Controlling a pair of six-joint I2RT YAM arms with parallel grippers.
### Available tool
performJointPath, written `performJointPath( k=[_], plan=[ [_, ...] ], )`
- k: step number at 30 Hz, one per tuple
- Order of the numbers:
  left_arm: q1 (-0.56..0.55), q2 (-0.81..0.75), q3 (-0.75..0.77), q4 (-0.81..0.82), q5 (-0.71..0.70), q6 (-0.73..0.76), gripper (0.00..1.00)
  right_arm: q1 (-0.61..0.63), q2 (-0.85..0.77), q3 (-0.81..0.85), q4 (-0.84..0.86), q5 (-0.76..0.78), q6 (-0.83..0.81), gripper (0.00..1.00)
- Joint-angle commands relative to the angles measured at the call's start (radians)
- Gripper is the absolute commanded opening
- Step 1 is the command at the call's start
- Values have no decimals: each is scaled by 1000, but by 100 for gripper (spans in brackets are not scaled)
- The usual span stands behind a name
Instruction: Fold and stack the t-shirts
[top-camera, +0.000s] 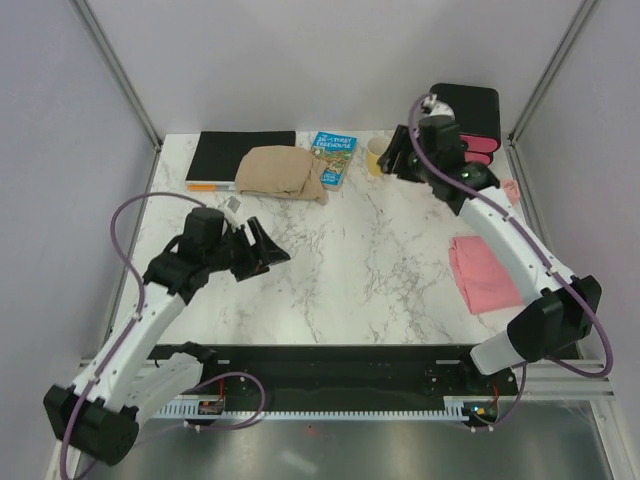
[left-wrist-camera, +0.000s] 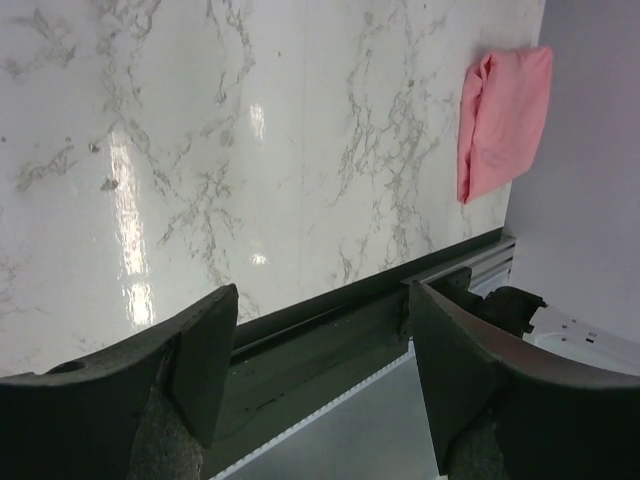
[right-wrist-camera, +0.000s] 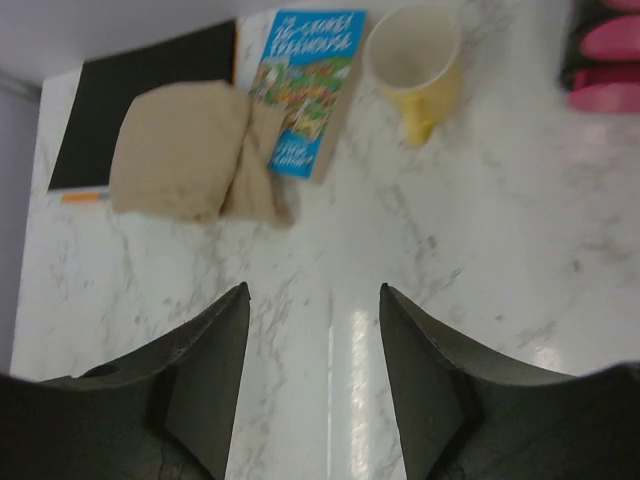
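Left gripper (left-wrist-camera: 322, 292): opened wide, nothing held.
Right gripper (right-wrist-camera: 313, 292): opened wide, nothing held.
Tan t-shirt (top-camera: 285, 172): bunched, against book (top-camera: 333, 158).
Pink t-shirt (top-camera: 485, 272): folded flat.

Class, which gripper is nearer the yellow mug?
Right. The right gripper hovers beside the mug, on its right. The left gripper is far off to the mug's left, closer to the arm bases.

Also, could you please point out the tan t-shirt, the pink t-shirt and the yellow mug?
tan t-shirt (right-wrist-camera: 185, 150): right wrist view, middle of the bundle.
pink t-shirt (top-camera: 484, 272): top view, centre of the cloth.
yellow mug (right-wrist-camera: 415, 55): right wrist view, inner wall.
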Motion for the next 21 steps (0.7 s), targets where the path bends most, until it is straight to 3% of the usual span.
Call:
performJointPath(
  k=[1, 4, 8, 15, 21],
  plan=[
    [25, 269, 316, 91, 5, 107, 76, -136, 68, 139, -96, 87, -113, 63],
    [30, 499, 594, 91, 85, 107, 73, -238, 161, 258, -93, 101, -176, 63],
    [29, 673, 796, 95, 148, 43, 69, -310, 310, 468, -104, 102, -216, 63],
    [30, 678, 755, 115, 167, 75, 59, -407, 586, 819, -44, 93, -231, 62],
    [30, 626, 655, 115, 170, 104, 56, -488, 709, 815, 169, 47, -178, 61]
  ],
)
